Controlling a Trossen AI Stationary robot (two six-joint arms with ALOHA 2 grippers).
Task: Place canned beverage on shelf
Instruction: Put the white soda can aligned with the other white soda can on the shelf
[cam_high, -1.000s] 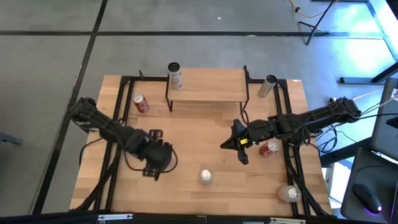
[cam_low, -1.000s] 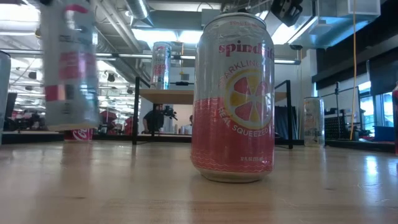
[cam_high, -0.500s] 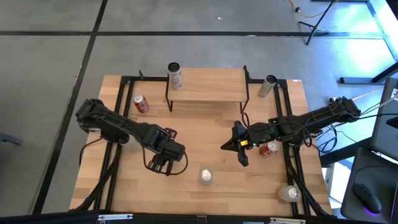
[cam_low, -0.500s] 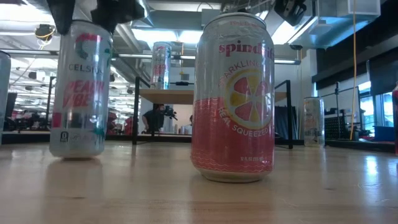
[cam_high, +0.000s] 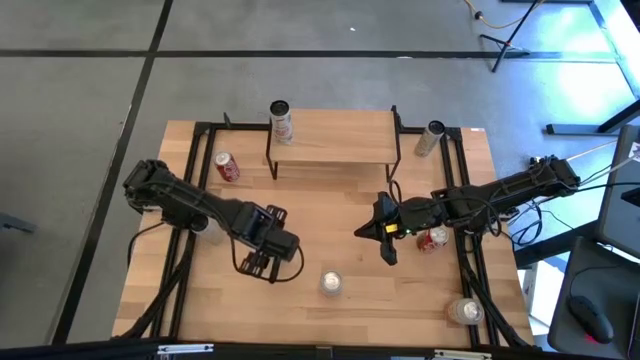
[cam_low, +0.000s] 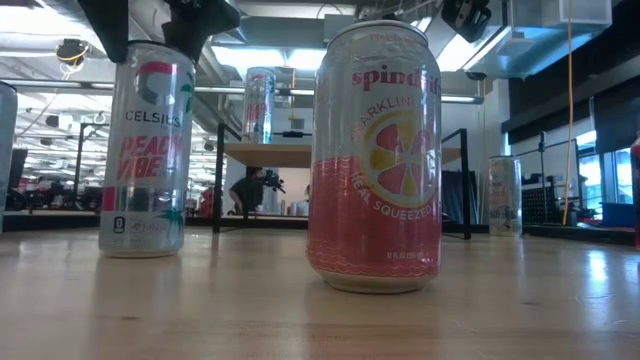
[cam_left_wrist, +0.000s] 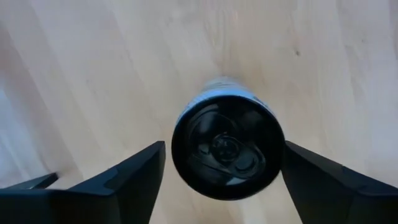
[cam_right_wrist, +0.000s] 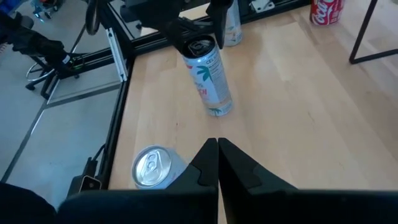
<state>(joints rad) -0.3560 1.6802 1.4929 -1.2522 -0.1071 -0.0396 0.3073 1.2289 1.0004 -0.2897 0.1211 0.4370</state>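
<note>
Looking straight down past L gripper (cam_left_wrist: 219, 180) onto a can (cam_left_wrist: 227, 146), seen top-on: dark lid w/ pull tab, pale silver body showing just beyond the lid rim. Can stands upright on light wooden tabletop (cam_left_wrist: 93, 74), grain running diagonally. Two dark fingers (cam_left_wrist: 127, 180) flank the can, one each side; narrow gaps of wood visible btwn each finger's inner edge and the lid rim, so jaws spread, not touching can. Can sits roughly centred btwn the fingers. Thin dark sliver at the frame edge beside one finger, can't tell what. Label not readable from this angle. Slight blur on can body.
</note>
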